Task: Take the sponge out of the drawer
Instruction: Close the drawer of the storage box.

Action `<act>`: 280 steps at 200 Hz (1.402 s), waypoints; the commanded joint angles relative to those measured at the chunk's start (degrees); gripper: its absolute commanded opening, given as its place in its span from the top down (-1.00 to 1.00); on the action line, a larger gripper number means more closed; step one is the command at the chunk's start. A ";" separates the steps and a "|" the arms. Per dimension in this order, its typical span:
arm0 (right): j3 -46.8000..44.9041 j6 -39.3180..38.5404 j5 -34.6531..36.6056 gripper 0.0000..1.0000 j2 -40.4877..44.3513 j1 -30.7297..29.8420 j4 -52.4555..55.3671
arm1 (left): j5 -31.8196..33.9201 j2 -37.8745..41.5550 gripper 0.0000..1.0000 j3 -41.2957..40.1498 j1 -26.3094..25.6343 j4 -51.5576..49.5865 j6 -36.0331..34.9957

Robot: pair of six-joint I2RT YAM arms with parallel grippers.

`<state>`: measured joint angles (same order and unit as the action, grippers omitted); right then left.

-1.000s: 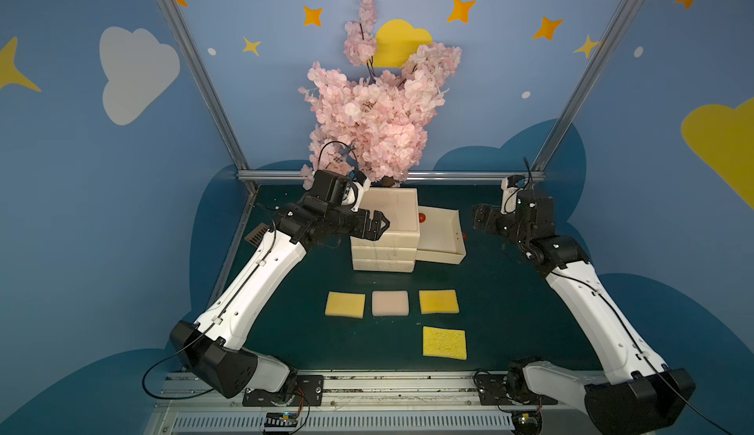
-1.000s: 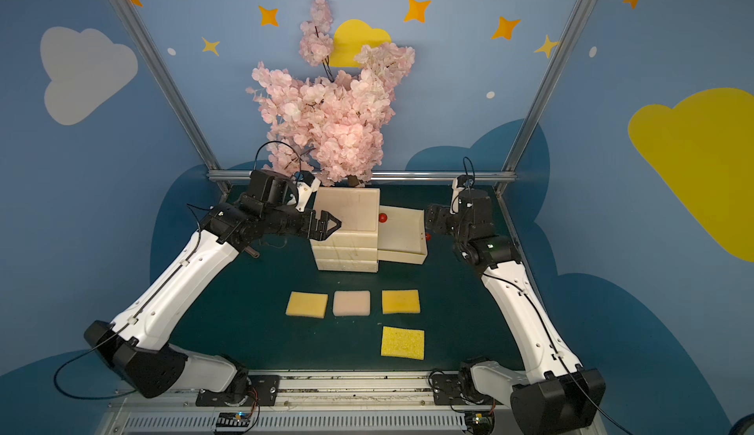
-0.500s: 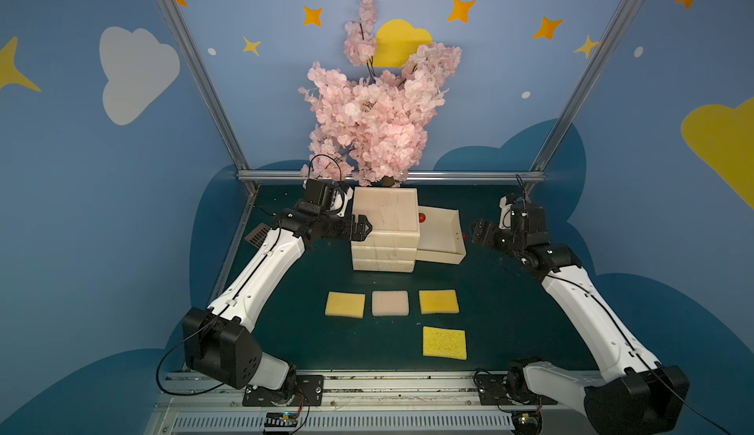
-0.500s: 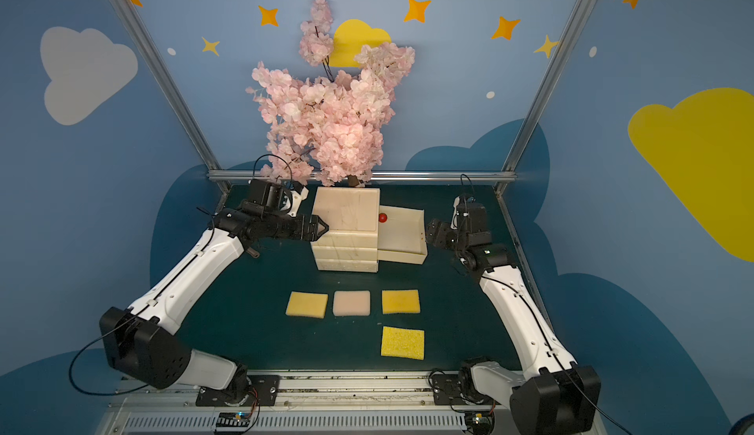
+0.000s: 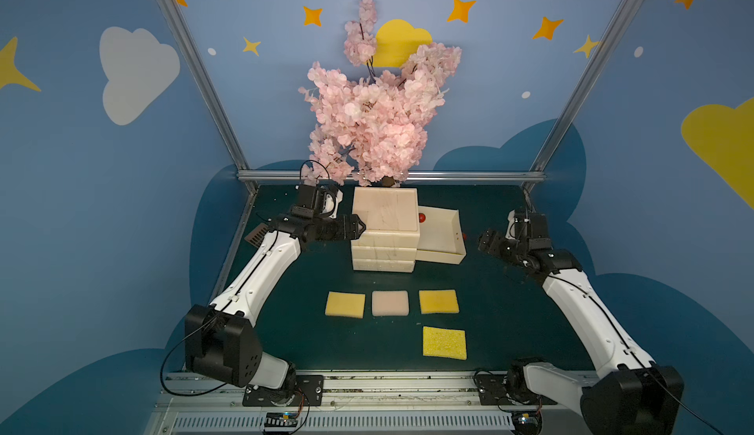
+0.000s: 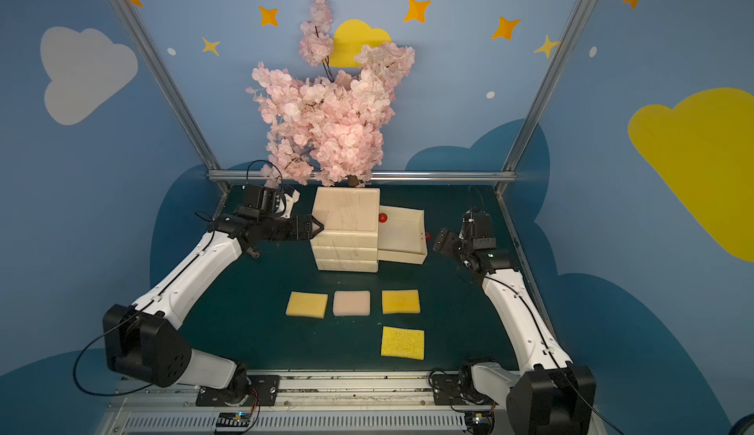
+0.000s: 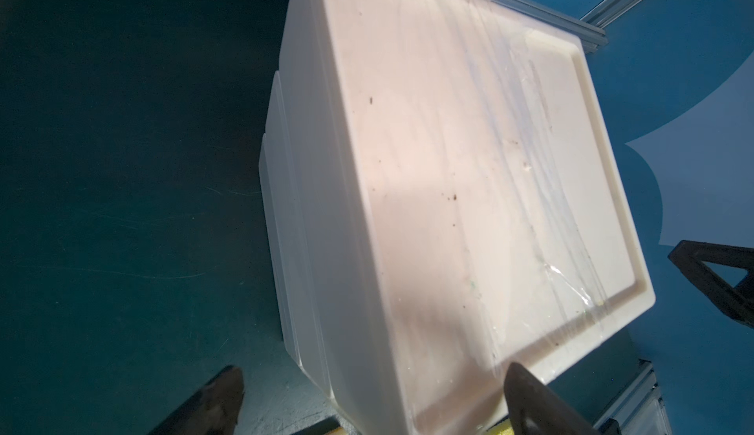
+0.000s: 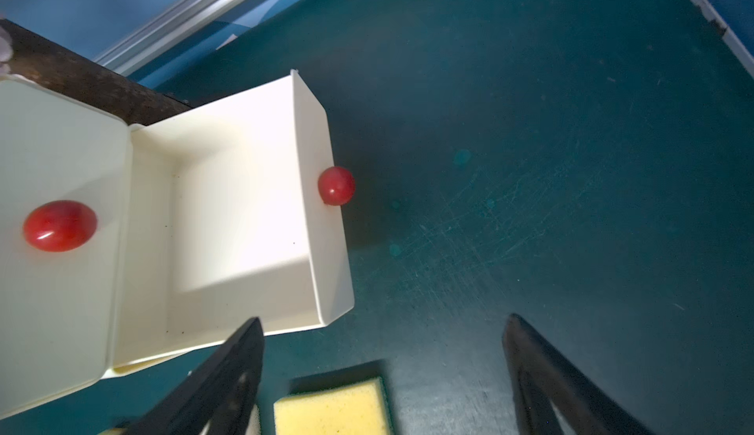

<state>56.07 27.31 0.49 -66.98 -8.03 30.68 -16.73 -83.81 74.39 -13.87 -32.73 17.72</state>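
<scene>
dim even light, wide-angle bending, soft blurred wrist edges

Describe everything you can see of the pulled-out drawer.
The drawer is a cream, smooth, plastic-looking open tray with thin upright walls and a small red knob on its front wall. It stands pulled out level from the robot's-right side of the cabinet, below the closed top drawer. Its visible floor is bare, with nothing lying on it. Only the cabinet touches it.
</scene>
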 commanded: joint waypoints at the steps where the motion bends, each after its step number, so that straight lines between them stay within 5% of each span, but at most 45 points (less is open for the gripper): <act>1: -0.97 1.78 -3.13 -0.81 -2.10 1.32 -0.29 | -1.11 -0.12 -0.99 -0.47 0.30 0.98 0.72; 86: -3.35 4.66 -4.98 -0.79 -6.36 2.62 -1.58 | -3.07 -0.61 -0.99 -0.74 0.41 1.61 1.17; 176: 3.72 -0.94 -17.19 -0.79 -19.21 3.16 3.38 | -3.31 -0.28 -0.99 -0.74 0.37 1.60 1.14; 280: 2.39 -0.33 -21.85 -0.80 -17.73 0.90 -3.23 | -5.73 -0.74 -0.99 -1.35 0.41 2.73 2.10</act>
<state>58.28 27.05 -18.17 -86.52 -5.72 30.50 -21.04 -84.05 74.32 -13.76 -30.76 19.40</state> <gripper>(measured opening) 0.900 0.994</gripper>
